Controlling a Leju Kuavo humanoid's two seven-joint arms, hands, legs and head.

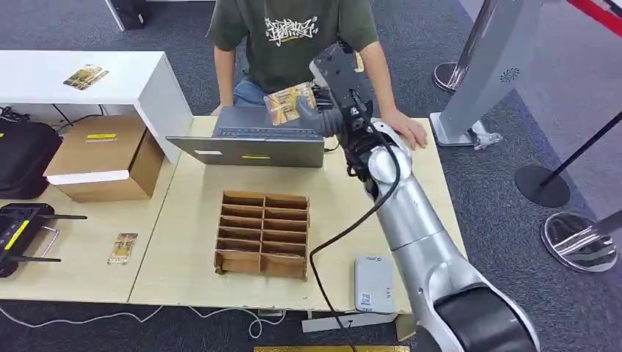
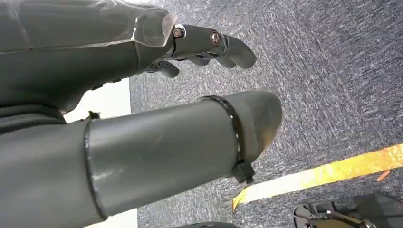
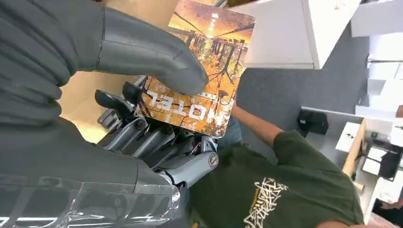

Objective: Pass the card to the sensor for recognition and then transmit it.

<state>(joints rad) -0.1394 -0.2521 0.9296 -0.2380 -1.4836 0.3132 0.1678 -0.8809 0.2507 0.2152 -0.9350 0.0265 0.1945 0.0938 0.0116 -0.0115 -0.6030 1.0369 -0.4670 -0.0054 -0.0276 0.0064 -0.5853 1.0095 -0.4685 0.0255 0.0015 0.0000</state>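
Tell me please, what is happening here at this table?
The robot's right hand holds a hotel card up above the laptop, towards a person in a green shirt who sits at the far side of the table. The thumb presses the card against the fingers. The left hand hangs over the carpet and holds nothing. A grey sensor lies at the near table edge, beside a cardboard organizer. Another card lies further left.

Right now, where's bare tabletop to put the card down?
Free: the strip between laptop and wooden divider box, and the patch left of that box. The near right corner is crowded by the grey card reader, cable and right arm. The right robot hand holds the card over the laptop.
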